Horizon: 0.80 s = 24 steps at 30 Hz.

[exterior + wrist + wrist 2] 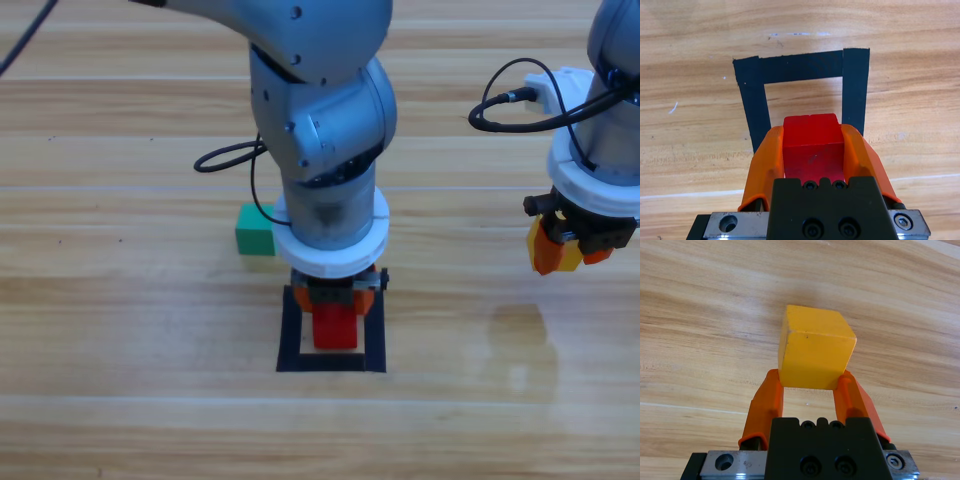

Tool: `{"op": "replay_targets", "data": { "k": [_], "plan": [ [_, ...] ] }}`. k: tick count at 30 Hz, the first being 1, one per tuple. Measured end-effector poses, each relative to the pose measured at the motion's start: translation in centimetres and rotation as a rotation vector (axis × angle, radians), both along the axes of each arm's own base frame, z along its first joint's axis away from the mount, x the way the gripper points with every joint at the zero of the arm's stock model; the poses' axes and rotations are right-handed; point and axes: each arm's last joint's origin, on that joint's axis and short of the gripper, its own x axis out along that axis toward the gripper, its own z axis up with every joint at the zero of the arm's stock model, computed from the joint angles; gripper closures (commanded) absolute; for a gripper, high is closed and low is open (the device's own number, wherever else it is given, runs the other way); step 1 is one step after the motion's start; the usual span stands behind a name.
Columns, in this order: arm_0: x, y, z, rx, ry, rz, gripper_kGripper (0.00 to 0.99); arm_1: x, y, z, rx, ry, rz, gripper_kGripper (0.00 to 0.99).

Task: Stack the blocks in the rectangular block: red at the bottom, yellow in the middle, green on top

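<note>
Centrally, left gripper (335,300) clamping red cube (812,145) over black tape rectangle (805,67), right gripper (809,382) off aside, pinching yellow cube (815,347), green cube (253,231) on table (120,350).

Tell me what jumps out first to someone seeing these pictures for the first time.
The left claw grips the red cube over the black tape rectangle at the table's middle. At the right, the right claw holds the yellow cube above the wood. The green cube sits alone on the table, behind and left of the rectangle.
</note>
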Motion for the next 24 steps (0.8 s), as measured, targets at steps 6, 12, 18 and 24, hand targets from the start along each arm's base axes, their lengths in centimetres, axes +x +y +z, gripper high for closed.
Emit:
{"op": "replay_targets", "data": {
  "k": [6, 12, 18, 24],
  "plan": [
    [0.06, -0.04, -0.11, 0.003, -0.005, 0.001, 0.872, 0.0, 0.0, 0.0, 0.0, 0.0, 0.0, 0.812],
    [0.09, -0.05, -0.1, 0.004, -0.011, 0.001, 0.872, 0.0, 0.0, 0.0, 0.0, 0.0, 0.0, 0.812],
    [0.09, -0.05, -0.11, 0.005, -0.012, 0.001, 0.872, 0.0, 0.0, 0.0, 0.0, 0.0, 0.0, 0.812],
    [0.09, -0.04, -0.14, 0.006, -0.012, 0.001, 0.872, 0.0, 0.0, 0.0, 0.0, 0.0, 0.0, 0.812]
  ]
}}
